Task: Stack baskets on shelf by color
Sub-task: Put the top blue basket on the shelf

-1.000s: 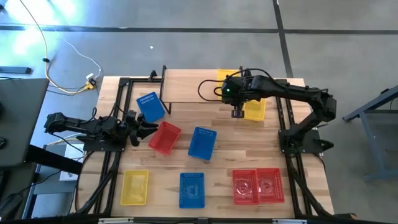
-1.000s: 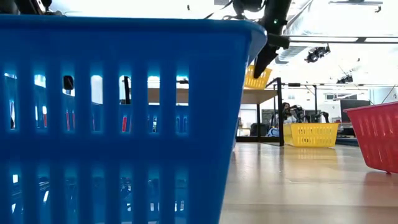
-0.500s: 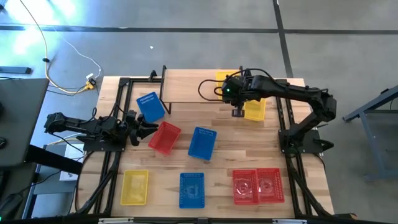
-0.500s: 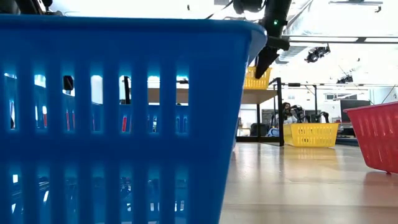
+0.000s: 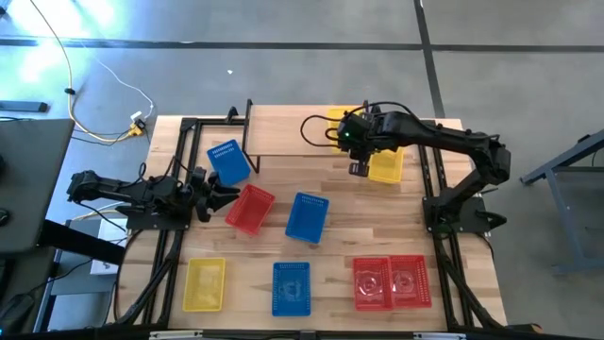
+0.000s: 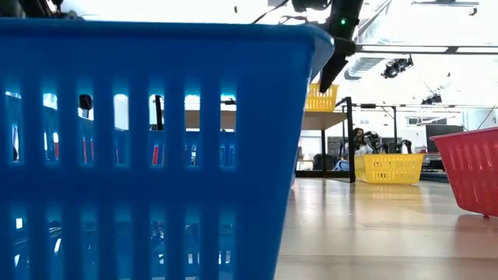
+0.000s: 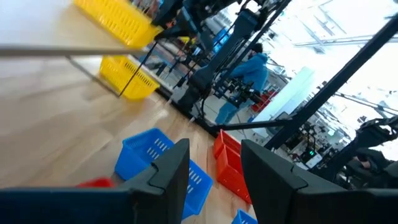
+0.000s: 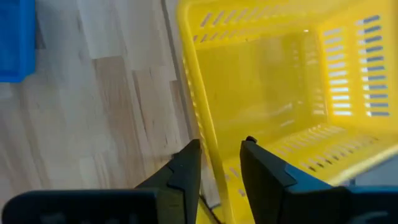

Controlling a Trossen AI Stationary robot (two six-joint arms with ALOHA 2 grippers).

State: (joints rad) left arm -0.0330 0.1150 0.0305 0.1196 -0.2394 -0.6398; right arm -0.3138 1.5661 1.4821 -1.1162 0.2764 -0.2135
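Yellow basket (image 8: pixel 280 93) on the shelf (image 5: pixel 293 142): its near wall sits between the right claw's (image 8: pixel 221 163) parted fingers. Left claw (image 7: pixel 214 168) apart.

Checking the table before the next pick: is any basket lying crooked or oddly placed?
Yes. The red basket near the left gripper lies diagonally, and the blue basket beside the shelf and another blue one mid-table are skewed. The two red baskets at the front overlap.
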